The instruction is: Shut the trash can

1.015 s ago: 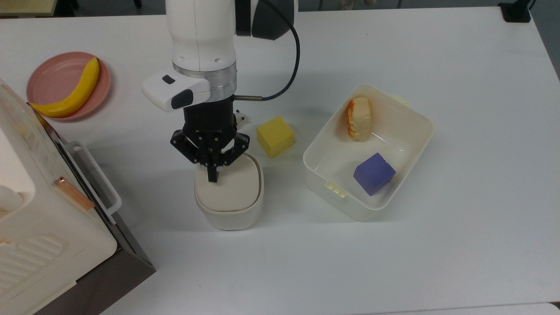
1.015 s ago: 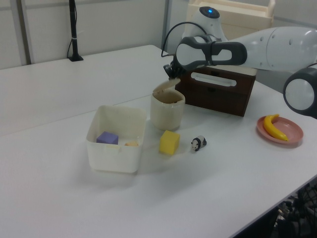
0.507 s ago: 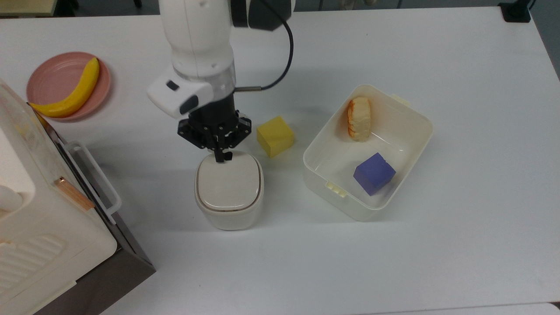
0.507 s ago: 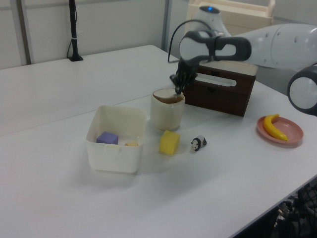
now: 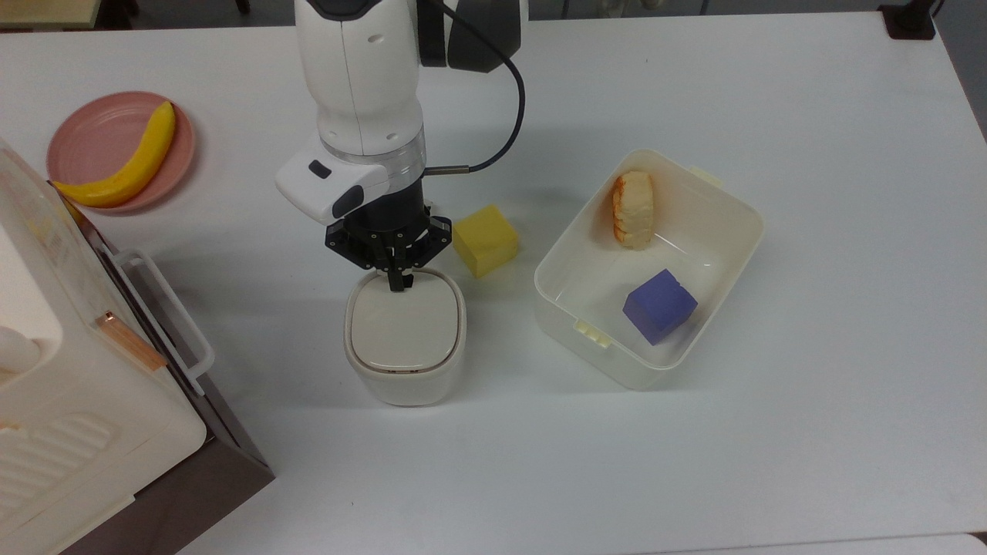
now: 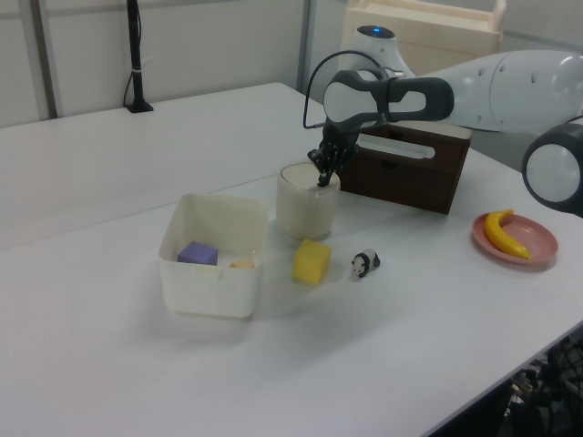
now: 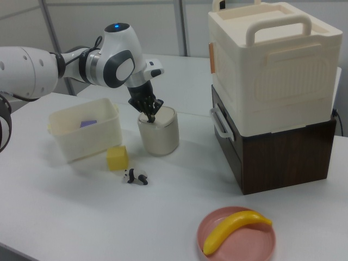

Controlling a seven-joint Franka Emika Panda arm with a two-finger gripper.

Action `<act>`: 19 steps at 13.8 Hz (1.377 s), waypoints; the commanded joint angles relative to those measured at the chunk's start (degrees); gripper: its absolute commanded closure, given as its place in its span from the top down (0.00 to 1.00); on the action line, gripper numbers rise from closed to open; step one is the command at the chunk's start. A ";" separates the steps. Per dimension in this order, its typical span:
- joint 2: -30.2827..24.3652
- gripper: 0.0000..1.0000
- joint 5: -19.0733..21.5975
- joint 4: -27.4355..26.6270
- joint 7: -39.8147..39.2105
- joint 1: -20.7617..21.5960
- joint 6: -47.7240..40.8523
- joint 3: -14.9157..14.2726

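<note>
The gripper, fingers pinched together, presses on the lid's edge so the trash can shuts; it looks flat.

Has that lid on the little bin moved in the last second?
Yes. The lid now lies flat on the trash can; a second ago it stood tilted up. The yellow cube beside it stayed put. The pincer presses its rear edge.

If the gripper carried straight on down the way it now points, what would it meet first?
The gripper points down at the trash can; it would meet the can's lid first, near the rear edge. The fingers look together and at or just above the lid; contact is unclear.
</note>
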 commanded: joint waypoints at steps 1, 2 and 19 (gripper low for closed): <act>-4.27 0.00 1.96 -1.36 -1.49 0.81 -5.09 -0.24; -6.37 0.00 3.26 -1.36 -1.84 0.81 -7.81 -0.24; -5.61 0.00 8.64 3.65 7.29 0.46 12.57 -0.33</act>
